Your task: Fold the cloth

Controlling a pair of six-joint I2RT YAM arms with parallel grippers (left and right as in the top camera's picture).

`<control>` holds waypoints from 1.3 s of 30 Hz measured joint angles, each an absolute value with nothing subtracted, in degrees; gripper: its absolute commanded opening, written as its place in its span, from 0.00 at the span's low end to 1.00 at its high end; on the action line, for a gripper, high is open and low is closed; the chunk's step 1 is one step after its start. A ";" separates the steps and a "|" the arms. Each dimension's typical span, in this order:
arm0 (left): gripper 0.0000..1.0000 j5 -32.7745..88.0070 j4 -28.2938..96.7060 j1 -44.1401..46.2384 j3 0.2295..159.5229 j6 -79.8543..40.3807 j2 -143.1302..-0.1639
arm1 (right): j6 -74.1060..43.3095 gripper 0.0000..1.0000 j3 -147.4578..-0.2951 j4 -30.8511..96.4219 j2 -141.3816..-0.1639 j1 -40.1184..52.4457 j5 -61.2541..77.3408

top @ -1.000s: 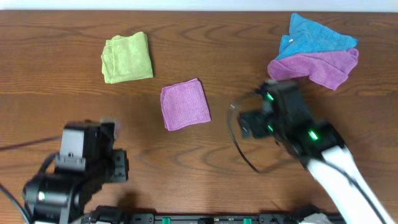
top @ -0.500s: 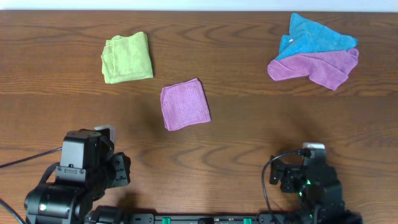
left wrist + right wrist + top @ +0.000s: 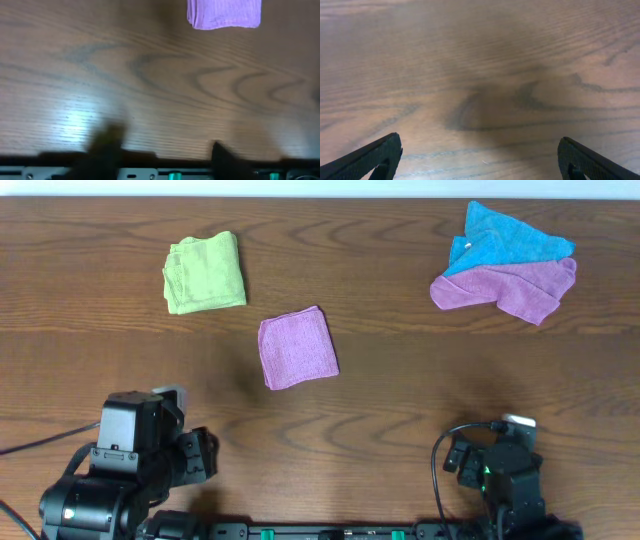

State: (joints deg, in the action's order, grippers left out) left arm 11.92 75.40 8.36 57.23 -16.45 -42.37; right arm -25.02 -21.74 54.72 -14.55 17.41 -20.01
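Note:
A folded purple cloth lies flat at the table's middle; its lower edge shows at the top of the left wrist view. My left gripper is pulled back at the front left edge, apart from the cloth; its fingers are blurred but spread with nothing between them. My right gripper is at the front right edge, open and empty, its fingertips wide apart over bare wood.
A folded green cloth lies at the back left. A blue cloth lies on a crumpled purple cloth at the back right. The table's front rail runs below the left gripper.
My right arm has pulled back from beside the purple cloth to the front right edge. My left arm has shifted slightly toward the front. The cloths have not moved.

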 measured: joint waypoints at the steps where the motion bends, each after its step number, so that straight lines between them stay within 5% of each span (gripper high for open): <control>1: 0.95 11.86 75.50 8.36 57.23 -16.84 -42.37 | -24.99 0.99 -21.74 54.70 -14.55 17.41 -20.18; 8: 0.95 13.82 75.61 8.36 57.23 -24.43 -42.37 | -24.99 0.99 -21.74 54.81 -14.55 17.41 -20.36; 19: 0.95 16.34 74.54 8.36 57.23 -55.61 -42.37 | -24.99 0.99 -21.74 54.83 -14.55 17.41 -20.36; 29: 0.95 11.64 75.22 8.36 57.17 -64.18 -42.35 | -24.99 0.99 -21.74 54.83 -14.55 17.41 -20.36; 34: 0.95 16.62 70.02 8.36 52.82 -74.98 -41.04 | -24.99 0.99 -21.71 54.83 -14.55 17.41 -20.34; 39: 0.95 22.72 51.92 9.74 40.25 -83.85 -39.75 | -24.99 0.99 -21.61 54.85 -14.55 17.43 -20.34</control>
